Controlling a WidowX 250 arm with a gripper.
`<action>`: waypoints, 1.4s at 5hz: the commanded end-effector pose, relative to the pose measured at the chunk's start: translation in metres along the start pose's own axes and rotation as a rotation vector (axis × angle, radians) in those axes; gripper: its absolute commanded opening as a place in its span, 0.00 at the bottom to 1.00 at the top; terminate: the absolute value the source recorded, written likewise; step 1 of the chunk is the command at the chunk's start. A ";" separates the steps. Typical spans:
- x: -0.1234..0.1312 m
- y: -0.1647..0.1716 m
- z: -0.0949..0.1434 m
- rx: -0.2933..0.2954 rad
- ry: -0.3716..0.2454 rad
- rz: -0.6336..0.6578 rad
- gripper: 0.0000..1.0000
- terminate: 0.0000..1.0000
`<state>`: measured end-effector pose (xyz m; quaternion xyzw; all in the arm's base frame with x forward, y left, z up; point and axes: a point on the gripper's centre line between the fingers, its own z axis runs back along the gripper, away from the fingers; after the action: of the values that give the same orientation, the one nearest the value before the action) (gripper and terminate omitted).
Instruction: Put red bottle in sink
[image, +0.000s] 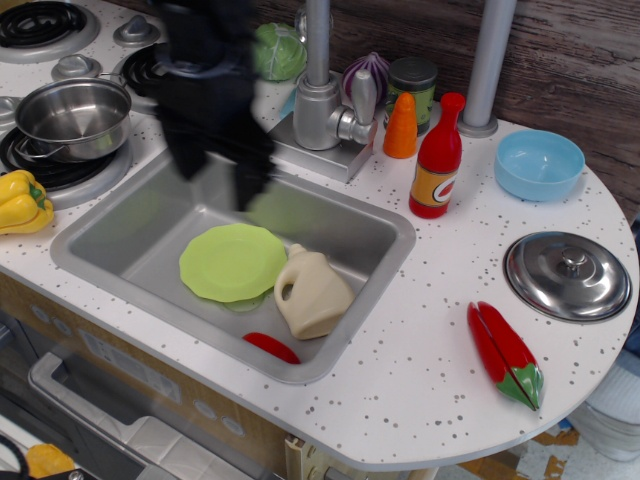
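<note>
The sink (130, 235) sits sunk into the worktop (420, 370), plate (232, 262) and jug (313, 293) inside it, jug right of plate. Bottle (438, 160) stands upright on the worktop right of the sink's far corner, bowl (539, 165) further right, lid (568, 275) nearer.

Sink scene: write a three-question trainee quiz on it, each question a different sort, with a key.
1. True or false: the red bottle lies inside the sink.
2. Multiple choice: what is in the sink beside the green plate? A) blue bowl B) cream jug C) pot lid
3. Short answer: is the blurred gripper holding anything?

Key:
1. False; it stands upright on the counter, right of the tap.
2. B, the cream jug.
3. Too blurred to tell, but it is not holding the bottle.
</note>
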<state>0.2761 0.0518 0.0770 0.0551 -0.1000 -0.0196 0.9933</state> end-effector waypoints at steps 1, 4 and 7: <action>0.038 -0.035 0.014 -0.007 -0.120 0.017 1.00 0.00; 0.104 -0.072 -0.004 -0.041 -0.285 -0.044 1.00 0.00; 0.143 -0.089 -0.013 -0.113 -0.369 -0.116 1.00 0.00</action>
<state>0.4097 -0.0447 0.0587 -0.0050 -0.2489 -0.0844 0.9648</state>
